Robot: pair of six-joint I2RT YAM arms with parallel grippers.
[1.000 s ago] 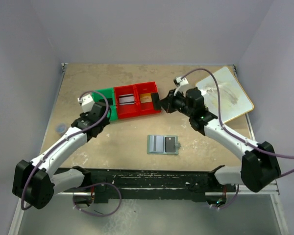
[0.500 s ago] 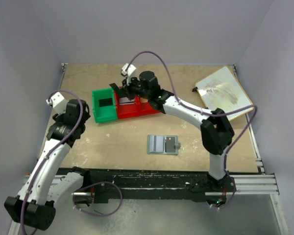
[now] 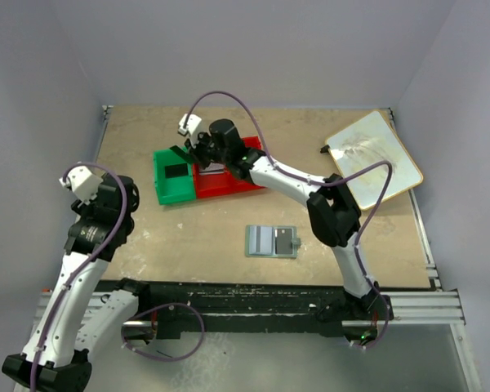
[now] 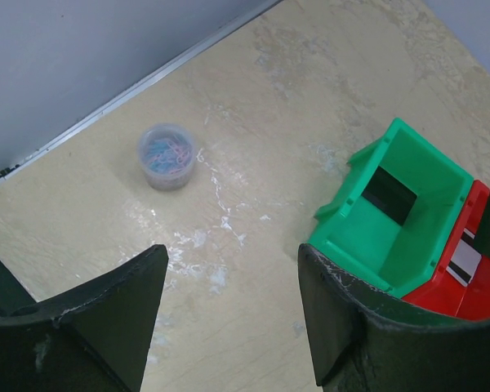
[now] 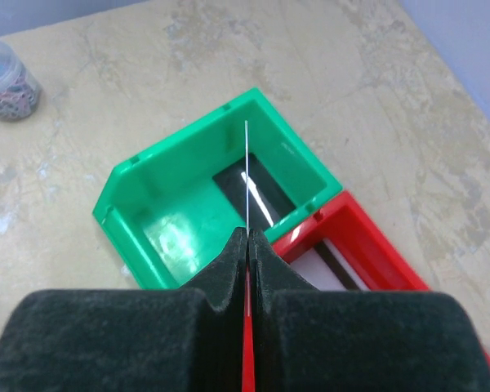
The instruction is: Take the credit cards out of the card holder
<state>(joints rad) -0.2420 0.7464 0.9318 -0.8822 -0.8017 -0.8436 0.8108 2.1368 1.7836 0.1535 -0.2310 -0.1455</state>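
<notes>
The card holder (image 3: 261,242) lies open in the middle of the table, with one dark credit card (image 3: 285,241) on its right half. My right gripper (image 5: 248,233) (image 3: 188,152) hovers over the green bin (image 5: 171,229) (image 3: 165,189), shut on a thin credit card (image 5: 247,171) seen edge-on. Another dark card (image 5: 265,200) (image 4: 389,194) lies flat inside that bin. The red bin (image 3: 229,184) beside it holds a striped card (image 4: 465,260). My left gripper (image 4: 233,249) (image 3: 114,196) is open and holds nothing, off to the left of the bins.
A large cream board (image 3: 376,159) lies at the back right. A small clear cup of coloured clips (image 4: 167,155) (image 5: 6,82) stands on the table left of the green bin. The table's back edge meets the wall (image 4: 147,82).
My right arm has swung left from the red bin's right end to above the green bin, carrying the card. The left arm has pulled back to the left and its jaws have widened.
</notes>
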